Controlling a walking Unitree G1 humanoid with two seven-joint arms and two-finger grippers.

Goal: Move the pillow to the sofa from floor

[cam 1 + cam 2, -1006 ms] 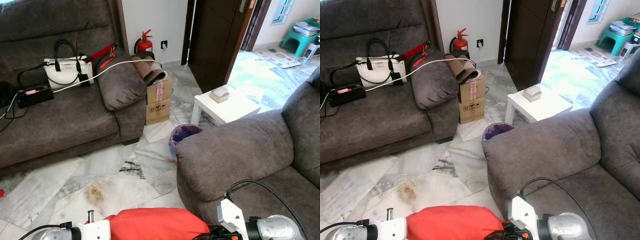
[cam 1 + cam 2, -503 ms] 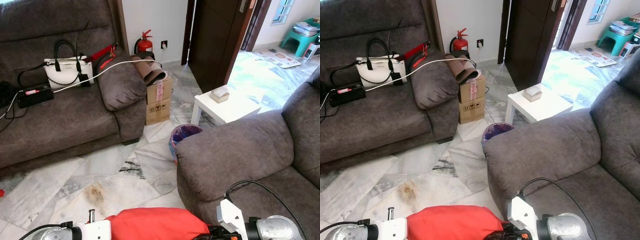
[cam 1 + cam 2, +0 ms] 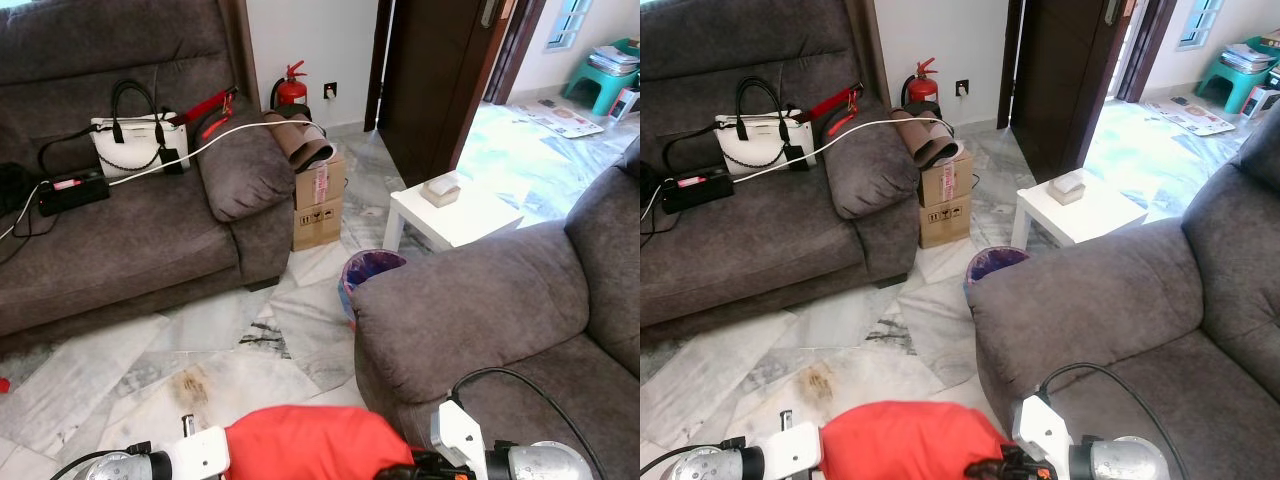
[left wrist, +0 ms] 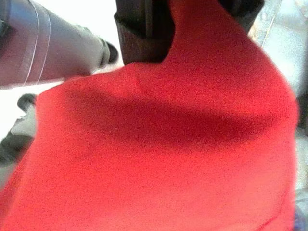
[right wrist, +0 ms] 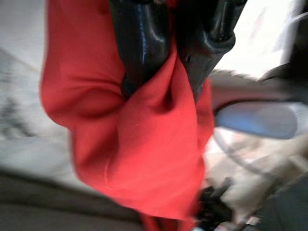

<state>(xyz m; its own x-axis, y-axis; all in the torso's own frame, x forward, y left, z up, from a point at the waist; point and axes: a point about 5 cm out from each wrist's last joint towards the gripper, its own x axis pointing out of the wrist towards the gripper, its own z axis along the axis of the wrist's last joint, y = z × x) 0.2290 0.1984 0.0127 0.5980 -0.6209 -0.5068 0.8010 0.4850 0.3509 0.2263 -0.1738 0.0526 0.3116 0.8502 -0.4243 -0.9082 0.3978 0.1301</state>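
Carry step in hand: red pillow [image 3: 305, 445] hangs clear of the floor [image 3: 150, 350], pinched by left tool [image 4: 192, 14] and right tool [image 5: 168, 62] (fabric bunched). Next: swing over the sofa [image 3: 480, 310] seat edge.

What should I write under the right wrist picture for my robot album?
Right gripper pinching a fold of the red pillow between its two black fingers.

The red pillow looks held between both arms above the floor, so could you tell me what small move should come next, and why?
Probably carry the red pillow toward the grey sofa on the robot's right and hold it over the seat. The right gripper is pinching its fabric and the left gripper grips the other end, so it is secured, and that sofa's seat lies right beside it.
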